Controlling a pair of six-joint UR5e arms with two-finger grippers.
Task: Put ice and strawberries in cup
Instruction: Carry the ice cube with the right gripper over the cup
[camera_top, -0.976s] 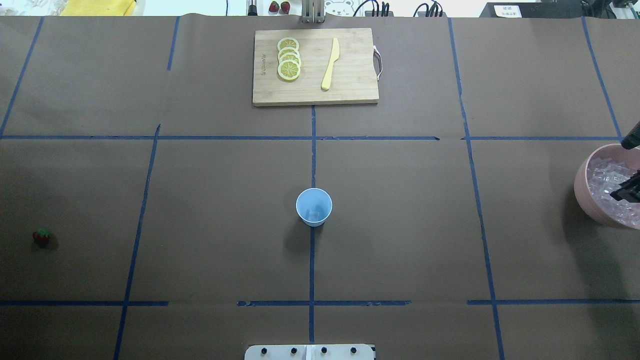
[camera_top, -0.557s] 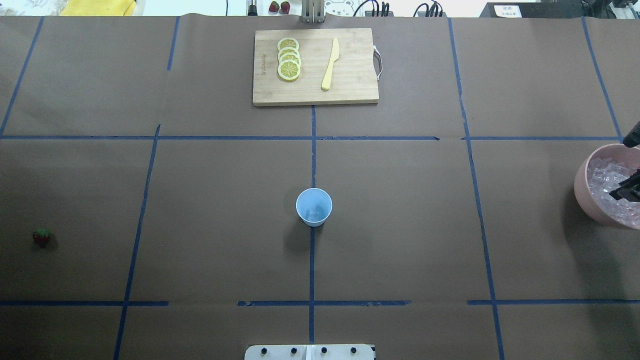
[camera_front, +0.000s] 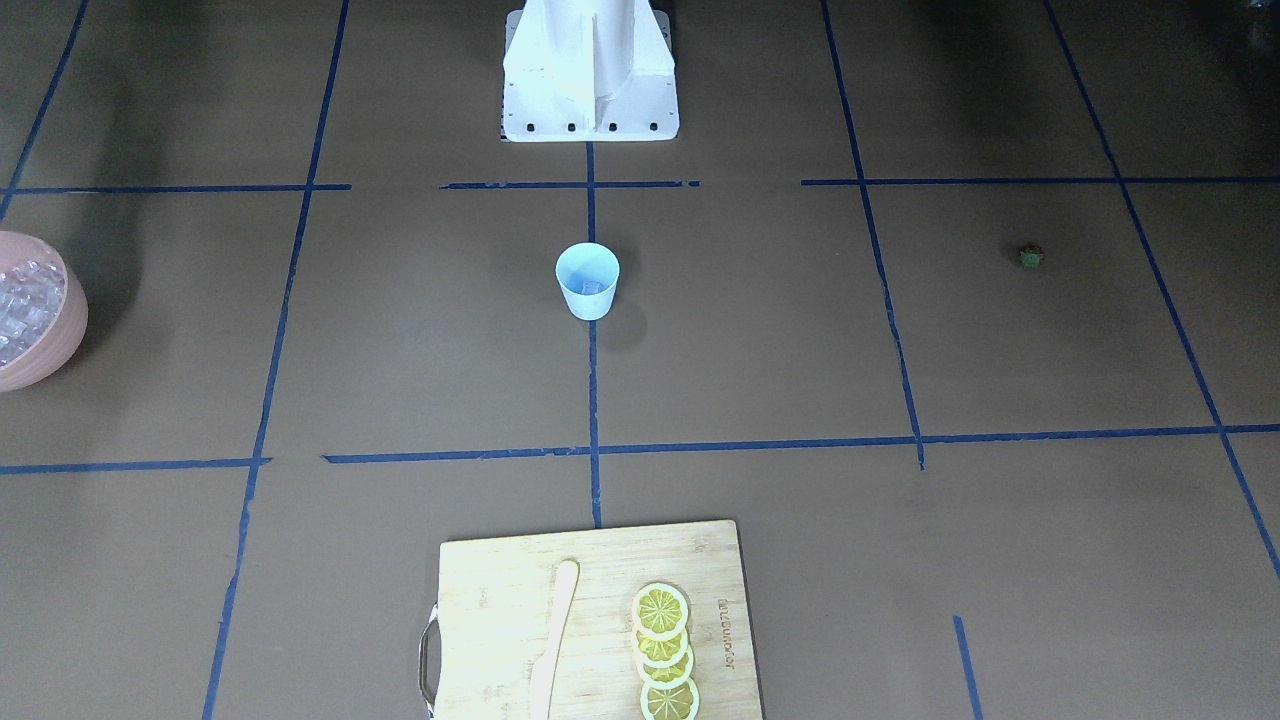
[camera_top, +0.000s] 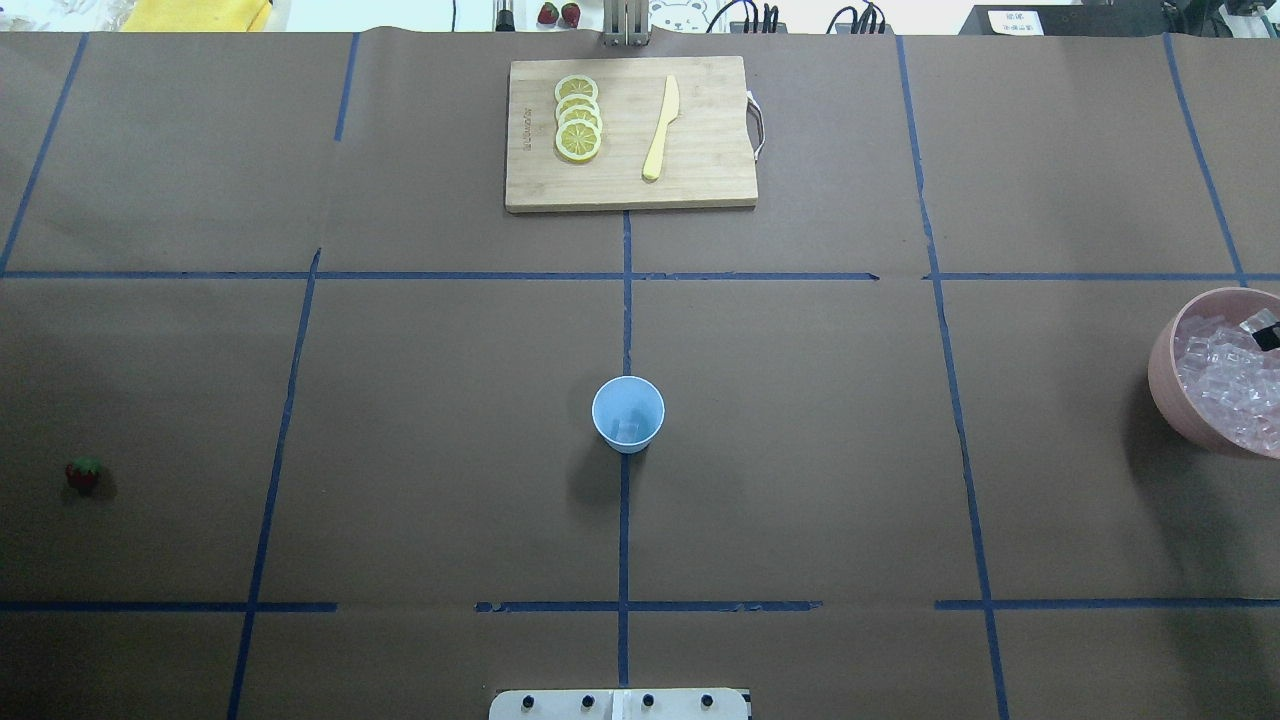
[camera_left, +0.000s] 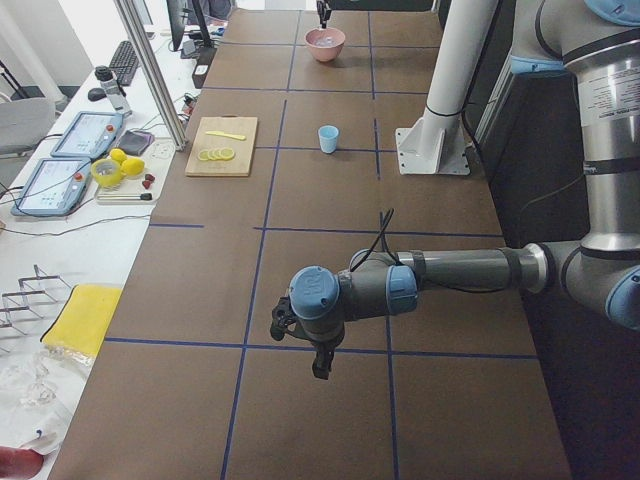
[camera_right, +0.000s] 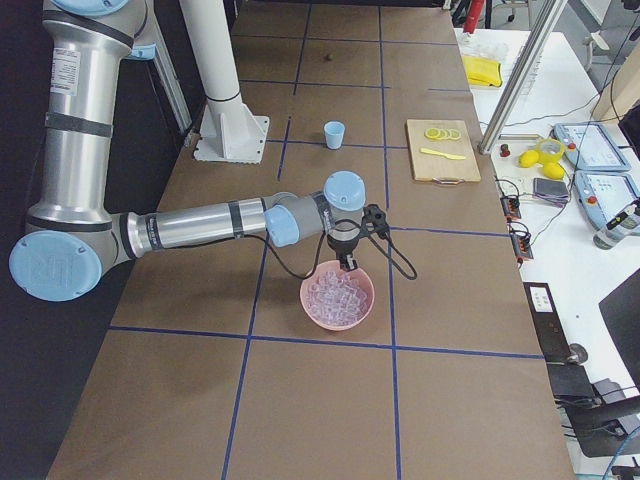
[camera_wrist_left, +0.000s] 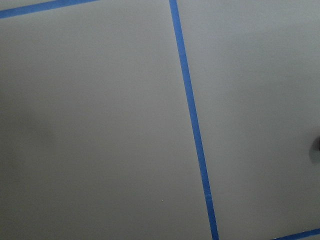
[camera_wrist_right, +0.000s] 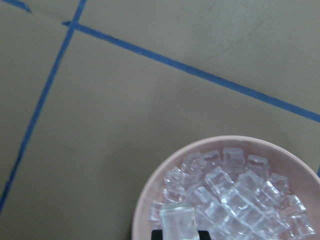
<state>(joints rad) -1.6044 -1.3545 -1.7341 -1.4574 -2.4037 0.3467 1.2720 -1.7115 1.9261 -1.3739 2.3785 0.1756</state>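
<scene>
The light-blue cup stands upright at the table's middle with one ice cube inside it. It also shows in the front view. The tiny red strawberry lies alone at the far left. My right gripper is shut on a clear ice cube just above the ice piled in the pink bowl. Only its tip shows overhead. My left gripper hangs over bare table far from the cup; I cannot tell whether it is open or shut.
A wooden cutting board at the back centre holds lemon slices and a yellow knife. The robot's white base stands at the near edge. The pink bowl sits at the table's right edge.
The right gripper's dark parts over the bowl have drawn back toward the right edge of the overhead view; only a small tip shows now. The cup and strawberry have not moved.
</scene>
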